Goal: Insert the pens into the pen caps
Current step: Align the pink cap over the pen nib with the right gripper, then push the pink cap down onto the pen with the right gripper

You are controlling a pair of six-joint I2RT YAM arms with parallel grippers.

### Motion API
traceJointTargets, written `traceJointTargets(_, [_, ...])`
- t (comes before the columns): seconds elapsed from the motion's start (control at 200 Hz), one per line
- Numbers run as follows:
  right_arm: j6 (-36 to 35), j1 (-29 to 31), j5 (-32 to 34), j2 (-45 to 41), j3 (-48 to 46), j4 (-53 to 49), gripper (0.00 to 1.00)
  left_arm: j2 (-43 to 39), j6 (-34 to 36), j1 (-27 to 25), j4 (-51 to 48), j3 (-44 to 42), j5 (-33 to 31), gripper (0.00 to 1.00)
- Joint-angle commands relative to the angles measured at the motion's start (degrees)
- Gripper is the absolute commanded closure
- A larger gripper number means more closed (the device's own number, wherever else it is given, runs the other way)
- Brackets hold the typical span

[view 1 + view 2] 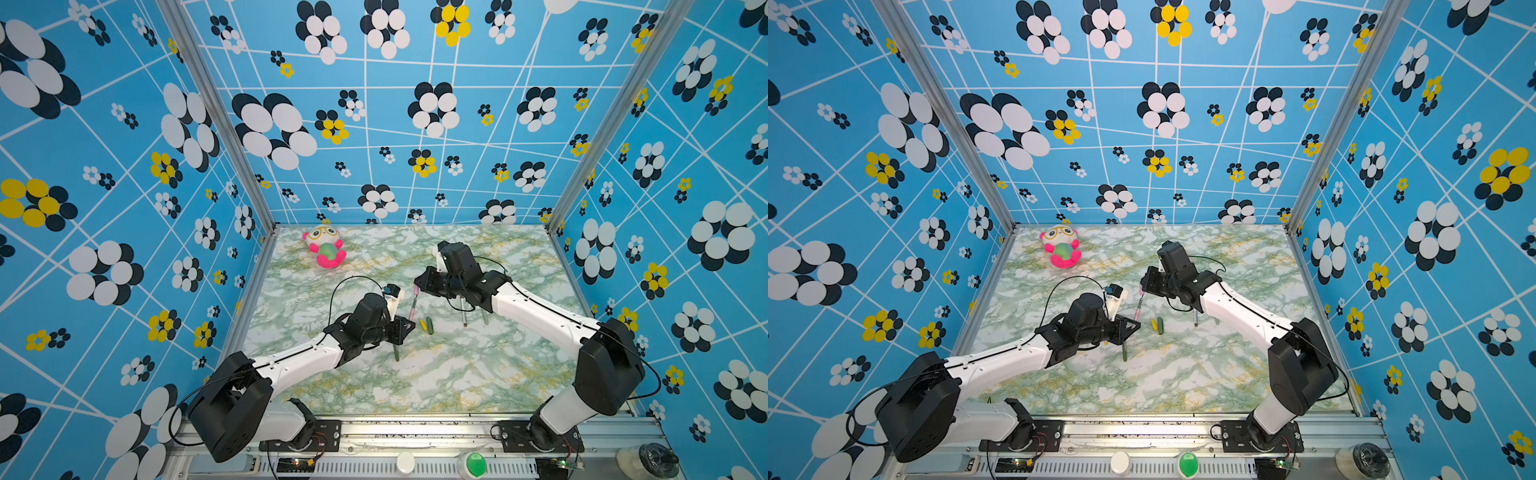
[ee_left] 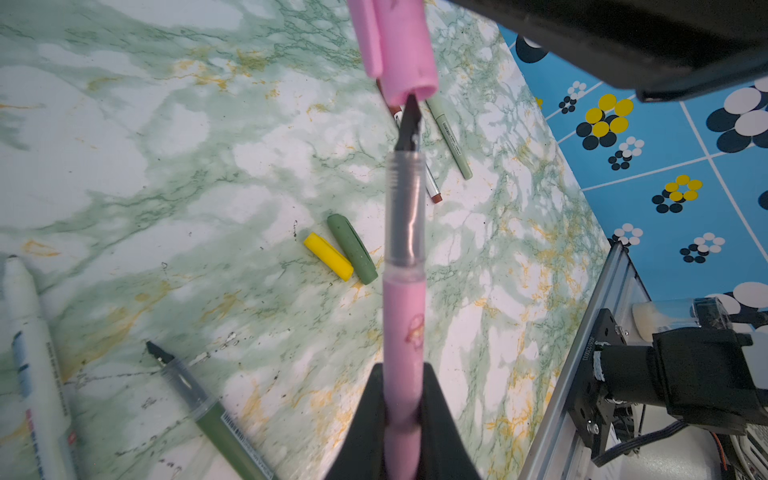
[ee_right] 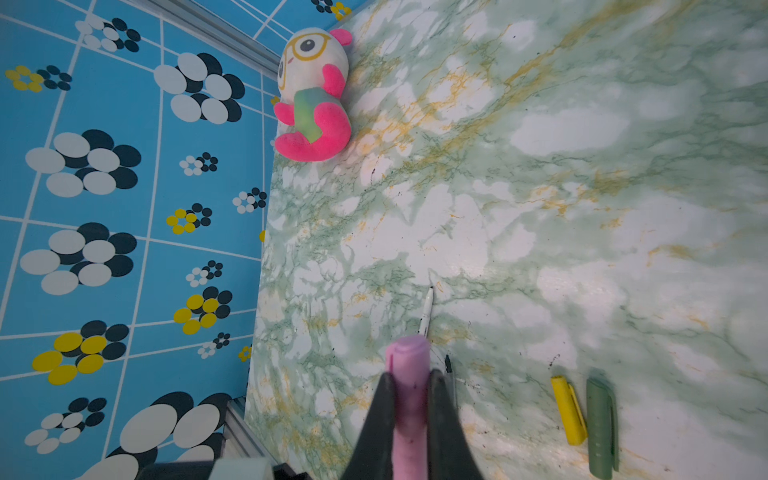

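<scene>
above the middle of the marbled tabletop [image 1: 457, 374] we have the left gripper [image 2: 404, 372] clamped on the pink pen [image 2: 404, 316] and the right gripper [image 3: 409, 376] clamped on the pink cap [image 2: 401, 50], both clear of the surface. the pen's dark nib sits at the cap's mouth, so we judge insertion as just starting. the next move calls for lining up the two axes and pressing them together until seated; the yellow cap [image 2: 328, 255] and dark green cap [image 2: 352, 248] lie side by side below, not yet fitted.

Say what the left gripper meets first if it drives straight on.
Likely the pink cap in the right gripper: the left gripper's pink pen tip sits right at its mouth.
</scene>
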Motion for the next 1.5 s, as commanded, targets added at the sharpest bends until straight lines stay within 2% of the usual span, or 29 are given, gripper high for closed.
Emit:
traceJointTargets(0.0, [1.0,0.5,-0.7,-0.3,-1.4,1.1,0.91,0.4,-0.2,0.4,1.6,-0.2,-0.8,1.0])
traceJointTargets(0.515, [1.7,1.1,-0.3,-2.4,-5.3,5.7,0.91,-1.0,-2.3,0.4,4.2,-0.7,-2.5,1.0])
traceJointTargets(1.13, [3.2,2.4,-0.4,-3.6,-6.9,8.4,0.91,1.5,-2.5,0.4,6.6,1.3,-3.4,1.0])
traceJointTargets(1.499, [3.0,3.5,-3.4,-2.5,-8.0,9.6,0.91,2.4,-1.1,1.7,7.1,3.9,-3.1,1.0])
